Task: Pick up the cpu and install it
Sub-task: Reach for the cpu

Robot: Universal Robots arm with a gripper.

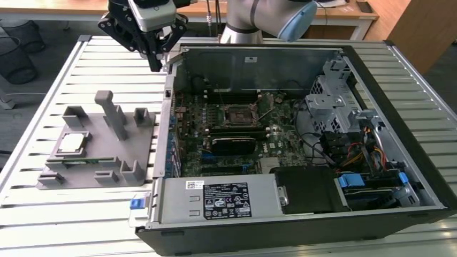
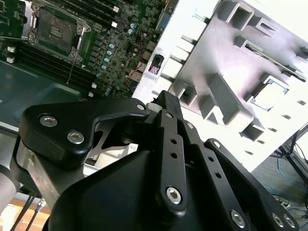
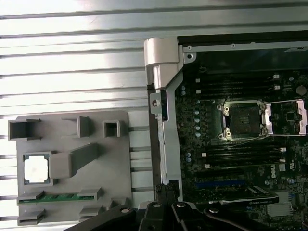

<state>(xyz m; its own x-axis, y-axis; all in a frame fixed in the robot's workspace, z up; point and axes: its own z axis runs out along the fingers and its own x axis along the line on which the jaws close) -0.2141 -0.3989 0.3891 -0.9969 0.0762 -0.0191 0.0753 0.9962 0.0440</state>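
One cpu [image 1: 74,142] lies flat in a pocket near the left edge of the grey fixture [image 1: 107,149], at the exterior view's left. The gripper [image 1: 155,67], clenched on nothing, hangs in open air above the computer case [image 1: 170,99] wall. The socket [image 1: 238,113] sits further right, uncovered.

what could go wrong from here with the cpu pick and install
1. The cpu lies in a pocket of the grey fixture among upright posts; the pincer may clip one descending.
2. The pincer hangs beside the case wall; a low move toward the open socket could strike it.
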